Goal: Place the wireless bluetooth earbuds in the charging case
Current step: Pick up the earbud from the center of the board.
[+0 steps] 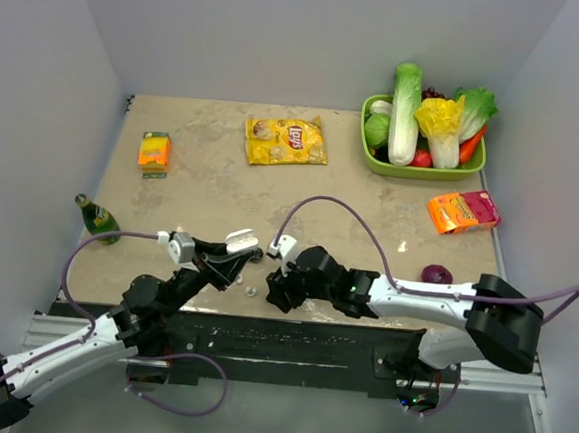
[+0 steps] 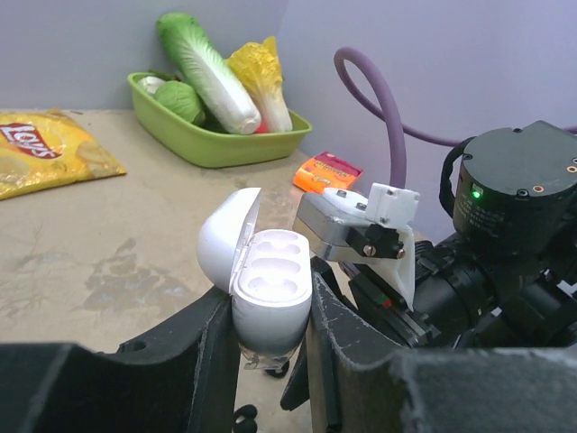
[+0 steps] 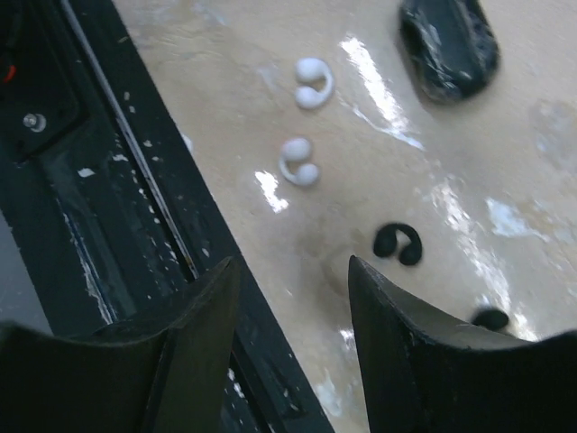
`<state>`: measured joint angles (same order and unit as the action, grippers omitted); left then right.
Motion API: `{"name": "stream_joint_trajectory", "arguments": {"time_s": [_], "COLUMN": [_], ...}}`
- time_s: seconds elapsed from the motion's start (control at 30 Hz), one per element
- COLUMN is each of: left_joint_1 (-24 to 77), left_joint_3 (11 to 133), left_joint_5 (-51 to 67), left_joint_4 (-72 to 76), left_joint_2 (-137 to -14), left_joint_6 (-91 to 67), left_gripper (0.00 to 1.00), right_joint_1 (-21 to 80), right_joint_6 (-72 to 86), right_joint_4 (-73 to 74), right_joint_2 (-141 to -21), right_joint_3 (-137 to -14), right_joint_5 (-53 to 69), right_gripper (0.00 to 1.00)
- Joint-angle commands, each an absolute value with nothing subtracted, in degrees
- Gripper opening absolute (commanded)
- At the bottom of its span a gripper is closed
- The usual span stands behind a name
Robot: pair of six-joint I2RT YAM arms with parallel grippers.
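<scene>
The left arm (image 1: 110,328) is stretched forward and rightward, and the left hand (image 2: 269,338) is clamped on the case (image 2: 266,280). The right arm (image 1: 403,301) is reached leftward, low. The right hand (image 3: 293,271) is tipped downward, its jaws held apart. Both hands are set close together.

A finger (image 3: 424,361) partly hides one dark earbud (image 3: 491,317) (lower right).

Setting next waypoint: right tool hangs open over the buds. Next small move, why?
Probably ease the right tool forward and down to straddle the nearer white earbud: its jaws are open and empty, and the left tool holds the white case open.
</scene>
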<state>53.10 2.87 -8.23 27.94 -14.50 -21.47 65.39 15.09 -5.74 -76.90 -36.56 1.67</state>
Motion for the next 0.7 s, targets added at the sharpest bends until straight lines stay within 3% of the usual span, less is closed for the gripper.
{"name": "stream_joint_trajectory", "arguments": {"time_s": [0.0, 0.67], "left_joint_1": [52.91, 52.91], "left_joint_3": [-0.53, 1.67], "left_joint_5": [-12.38, -25.84], "left_joint_4": [24.35, 13.27], "left_joint_2": [-11.96, -8.26], "left_joint_6": [-21.97, -25.84], "left_gripper": [0.00, 0.00], "right_joint_1": [65.92, 66.27], "right_joint_6": [12.39, 10.02], "right_joint_4": [-14.23, -20.92], "right_joint_2": [-82.52, -95.88], "right_joint_3": [-40.95, -46.84], "right_joint_5": [8.78, 12.57], "right_gripper": [0.56, 0.48]}}
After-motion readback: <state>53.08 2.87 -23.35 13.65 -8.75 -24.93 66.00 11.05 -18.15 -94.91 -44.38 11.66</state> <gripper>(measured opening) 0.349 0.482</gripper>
